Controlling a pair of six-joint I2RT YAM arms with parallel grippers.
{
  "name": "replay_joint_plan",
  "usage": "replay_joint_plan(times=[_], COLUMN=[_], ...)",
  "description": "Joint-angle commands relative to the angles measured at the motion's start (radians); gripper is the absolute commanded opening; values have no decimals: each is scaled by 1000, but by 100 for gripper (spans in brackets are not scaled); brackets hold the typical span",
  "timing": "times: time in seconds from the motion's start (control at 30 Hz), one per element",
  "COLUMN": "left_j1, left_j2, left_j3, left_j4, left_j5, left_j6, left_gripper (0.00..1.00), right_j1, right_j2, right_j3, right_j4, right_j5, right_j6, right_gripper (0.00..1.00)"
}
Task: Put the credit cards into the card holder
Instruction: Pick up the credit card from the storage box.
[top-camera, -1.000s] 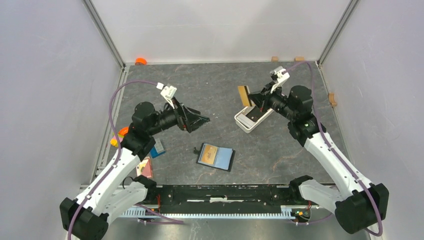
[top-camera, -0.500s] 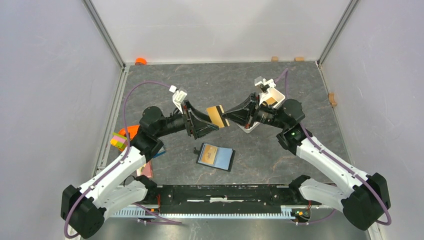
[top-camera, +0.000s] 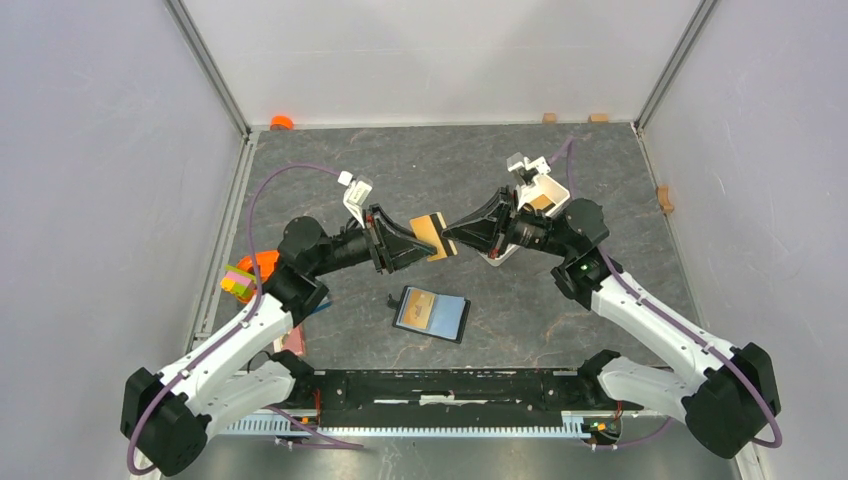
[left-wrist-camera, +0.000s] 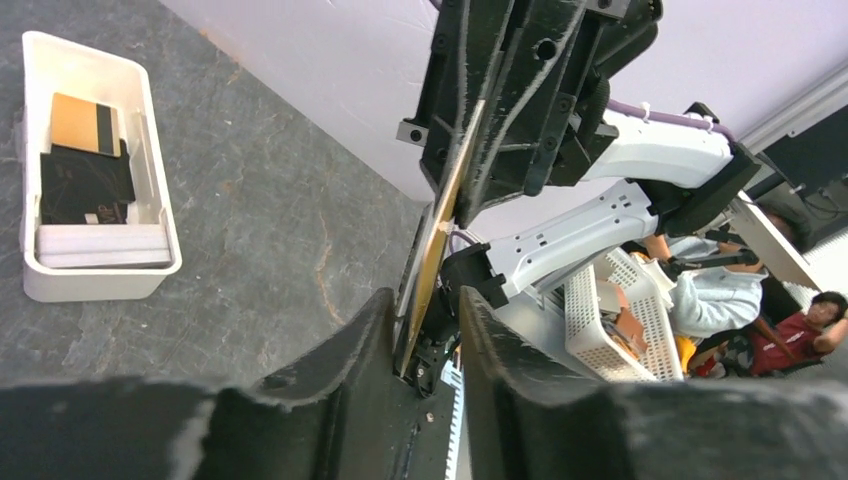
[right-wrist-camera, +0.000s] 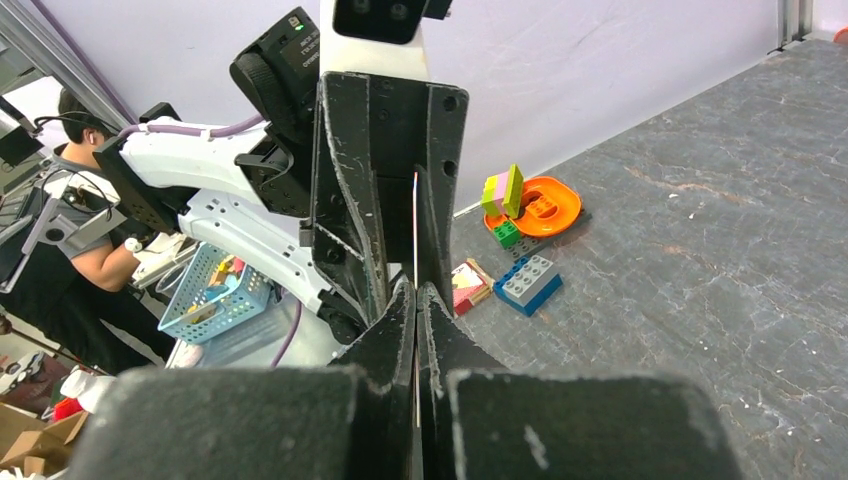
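A tan-orange credit card (top-camera: 432, 236) hangs in mid-air over the middle of the table, with my right gripper (top-camera: 447, 236) shut on its right end. In the right wrist view the card's thin edge (right-wrist-camera: 416, 220) rises from the closed right gripper (right-wrist-camera: 416, 285). My left gripper (top-camera: 418, 243) straddles the card's other end; the card (left-wrist-camera: 440, 220) lies against one finger, with a gap to the other. The black card holder (top-camera: 432, 313) lies open below, a light blue card in it. A tan card (left-wrist-camera: 80, 122) and a black card (left-wrist-camera: 85, 185) lie in the white tray (left-wrist-camera: 100, 280).
A blue ridged block (right-wrist-camera: 530, 280), a pink rectangle (right-wrist-camera: 468, 285) and an orange dish with coloured bricks (right-wrist-camera: 530, 205) sit at the table's left edge. The white tray (top-camera: 545, 190) stands behind the right arm. Small wooden blocks line the back right wall.
Both arms swung to the table's middle, the right carrying the tan card from the tray. The left jaws have narrowed around the card's free end.
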Motion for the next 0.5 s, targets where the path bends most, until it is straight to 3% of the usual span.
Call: replay_joint_plan(times=[0.0, 0.13, 0.23, 0.3, 0.37, 0.47], left_j1=[-8, -7, -7, -7, -6, 2], left_j2=[4, 15, 17, 15, 22, 88], left_j3=[-35, -66, -67, -44, 6, 111], left_j4=[173, 249, 191, 47, -184, -557], left_j5=[3, -12, -25, -35, -59, -100], left_j6=[-107, -169, -167, -116, -15, 142], left_gripper=[28, 4, 2, 2, 2, 2], right_j1=[7, 7, 7, 7, 7, 7], right_j2=[14, 16, -1, -23, -55, -116], right_j3=[-11, -21, -13, -5, -10, -64], right_j4=[40, 9, -113, -244, -375, -511], right_j5=[-2, 9, 61, 135, 238, 370], right_j6=[6, -10, -85, -155, -218, -252], right_gripper=[0, 0, 1, 20, 49, 67])
